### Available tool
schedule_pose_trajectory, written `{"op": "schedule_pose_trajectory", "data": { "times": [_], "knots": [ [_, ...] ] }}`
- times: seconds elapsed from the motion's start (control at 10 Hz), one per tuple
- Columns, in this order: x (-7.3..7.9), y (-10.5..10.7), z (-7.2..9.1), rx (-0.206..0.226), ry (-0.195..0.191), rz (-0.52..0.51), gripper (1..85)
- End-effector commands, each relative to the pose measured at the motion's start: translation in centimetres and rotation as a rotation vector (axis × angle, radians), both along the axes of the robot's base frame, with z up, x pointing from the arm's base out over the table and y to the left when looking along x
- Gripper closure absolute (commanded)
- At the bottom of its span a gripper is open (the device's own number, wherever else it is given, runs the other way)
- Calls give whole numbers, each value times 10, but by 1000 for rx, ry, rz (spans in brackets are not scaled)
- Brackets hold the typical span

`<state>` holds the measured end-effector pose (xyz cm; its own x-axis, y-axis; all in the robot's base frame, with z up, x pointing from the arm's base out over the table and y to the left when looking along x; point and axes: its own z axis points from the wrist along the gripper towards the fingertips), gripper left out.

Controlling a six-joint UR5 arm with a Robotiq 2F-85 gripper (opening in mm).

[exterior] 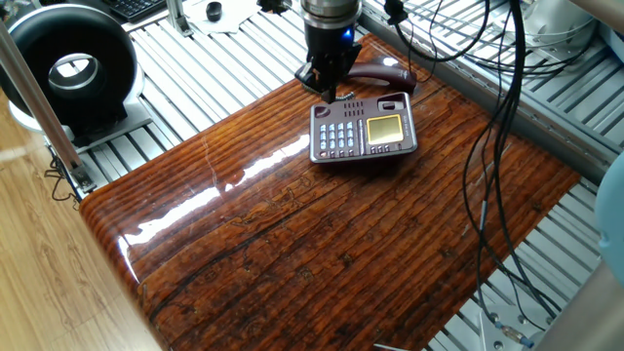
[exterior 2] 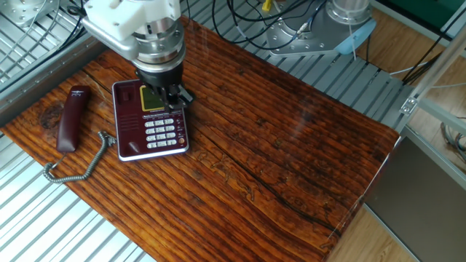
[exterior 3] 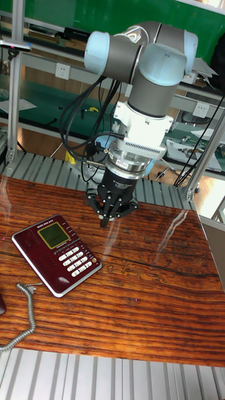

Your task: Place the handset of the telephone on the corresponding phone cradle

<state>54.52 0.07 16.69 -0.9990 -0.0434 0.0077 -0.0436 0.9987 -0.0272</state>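
Observation:
The dark maroon handset (exterior 2: 70,118) lies flat on the wooden table, off the telephone (exterior 2: 149,120) and beside its cradle side; it also shows as the handset (exterior: 382,74). Its grey coiled cord (exterior 2: 79,166) trails over the table edge. The phone cradle (exterior 2: 126,108) is the bare dark strip along the base, seen also as the cradle (exterior: 363,103). My gripper (exterior 3: 106,219) hangs well above the telephone (exterior 3: 56,253) near its keypad end. Its fingers look shut with nothing in them. The same gripper (exterior: 326,88) sits left of the handset.
The glossy wooden table (exterior: 322,244) rests on a slatted metal bench. A black round device (exterior: 70,68) stands at the far left. Black cables (exterior: 502,146) hang over the right side, and the arm's base (exterior 2: 331,29) is behind the table.

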Motion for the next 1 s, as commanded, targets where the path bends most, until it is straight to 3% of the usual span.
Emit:
{"op": "schedule_pose_trajectory", "data": {
  "times": [0.0,0.1,0.2,0.3,0.4,0.6,0.8,0.9],
  "knots": [
    [4,16,2,65,-13,78,847],
    [-8,23,2,94,28,118,847],
    [-8,22,2,92,28,128,847],
    [-2,9,1,45,11,120,847],
    [1,0,0,30,18,125,847],
    [18,-17,-1,48,29,170,847],
    [41,-50,2,56,32,221,847],
    [44,-73,6,38,65,213,847]
  ]
}}
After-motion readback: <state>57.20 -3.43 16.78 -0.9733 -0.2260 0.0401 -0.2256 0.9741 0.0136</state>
